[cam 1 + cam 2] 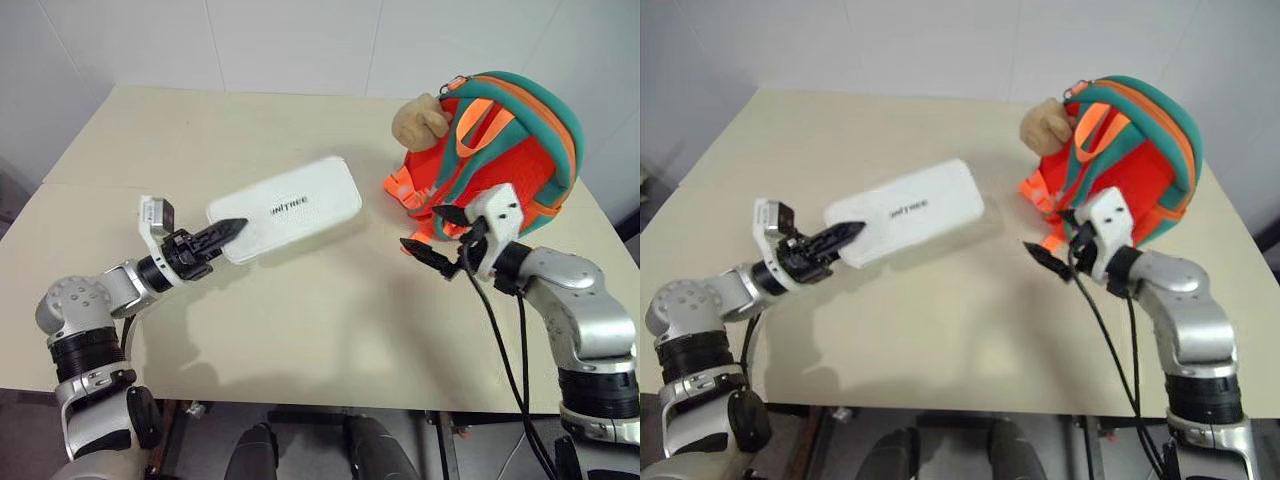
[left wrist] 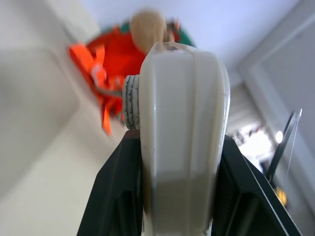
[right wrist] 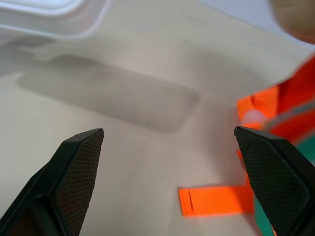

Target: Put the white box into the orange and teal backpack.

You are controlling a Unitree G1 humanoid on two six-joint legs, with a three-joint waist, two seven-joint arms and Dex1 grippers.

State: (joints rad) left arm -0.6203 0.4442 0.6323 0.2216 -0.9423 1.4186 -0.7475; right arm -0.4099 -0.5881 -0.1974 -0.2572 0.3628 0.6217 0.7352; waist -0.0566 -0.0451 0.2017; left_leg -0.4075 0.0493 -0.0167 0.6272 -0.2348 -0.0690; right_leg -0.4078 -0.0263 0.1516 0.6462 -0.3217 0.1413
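The white box [image 1: 290, 205] hangs tilted a little above the table, casting a shadow below it. My left gripper [image 1: 235, 228] is shut on its near end, and in the left wrist view the box [image 2: 182, 137] stands between the two black fingers [image 2: 118, 191]. To the right the orange and teal backpack [image 1: 510, 150] sits upright with a beige plush toy [image 1: 420, 120] at its upper left. In front of the backpack's lower left side my right gripper [image 1: 425, 228] is open and holds nothing; its fingers [image 3: 78, 162] stand wide apart over the tabletop.
The beige table [image 1: 300, 320] has bare room between the two arms and behind the box. Loose orange webbing straps [image 3: 216, 200] trail from the backpack's base onto the table near my right gripper. A white wall stands behind the table.
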